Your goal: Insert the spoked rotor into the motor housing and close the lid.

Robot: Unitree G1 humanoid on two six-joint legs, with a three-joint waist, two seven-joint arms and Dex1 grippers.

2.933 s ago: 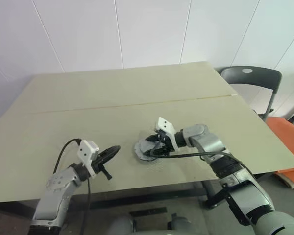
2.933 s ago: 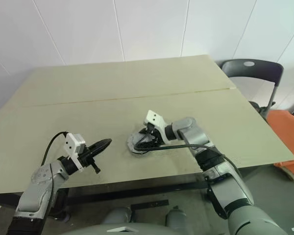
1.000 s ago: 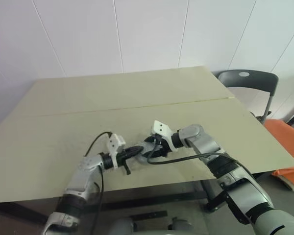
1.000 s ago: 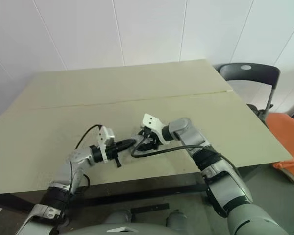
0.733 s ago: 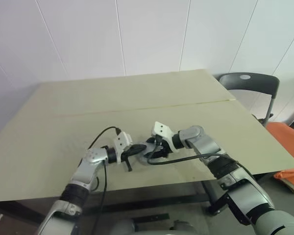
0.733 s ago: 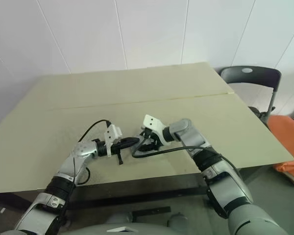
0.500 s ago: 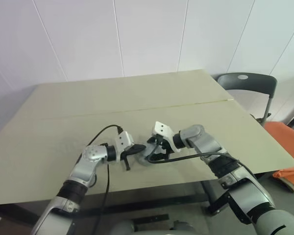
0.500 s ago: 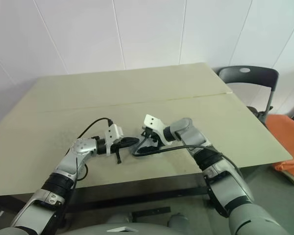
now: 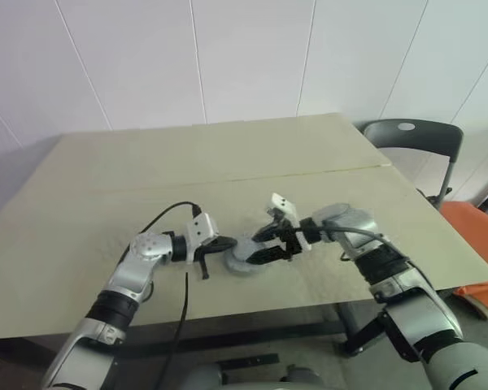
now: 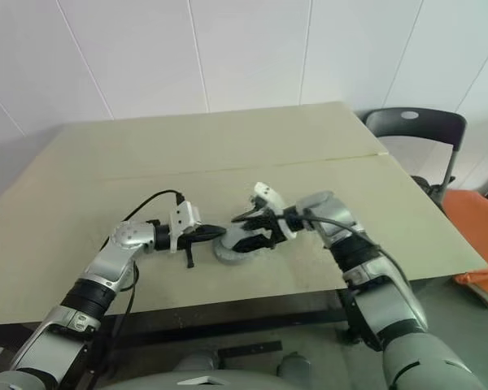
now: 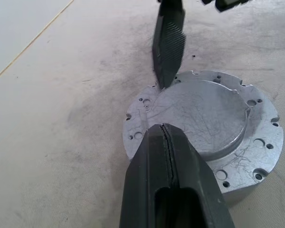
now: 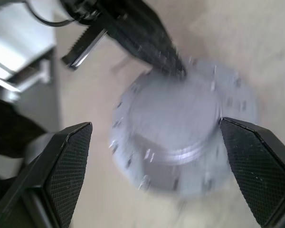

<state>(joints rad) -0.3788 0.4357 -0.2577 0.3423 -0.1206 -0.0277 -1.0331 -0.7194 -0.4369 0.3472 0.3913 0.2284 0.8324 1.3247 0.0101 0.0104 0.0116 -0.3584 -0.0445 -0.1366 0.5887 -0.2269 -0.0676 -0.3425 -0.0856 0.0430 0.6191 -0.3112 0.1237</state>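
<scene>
A silver round lid with a flange of small holes lies flat on the beige table, near its front edge. The motor housing and the spoked rotor are hidden; what sits under the lid cannot be seen. My left gripper is shut, holding nothing, with its tip at the lid's left rim. From the right, my right gripper hovers open just over the lid, one finger on either side of it and not touching. One of its fingers hangs at the lid's far rim.
A seam crosses the table behind the lid. A black chair stands past the table's right end, with an orange object on the floor beside it. The table's front edge runs close below both grippers.
The right gripper has opened wide, rolled, and drawn back a little to the right and up from the lid. Earlier, the left gripper came in from the left to the lid's rim.
</scene>
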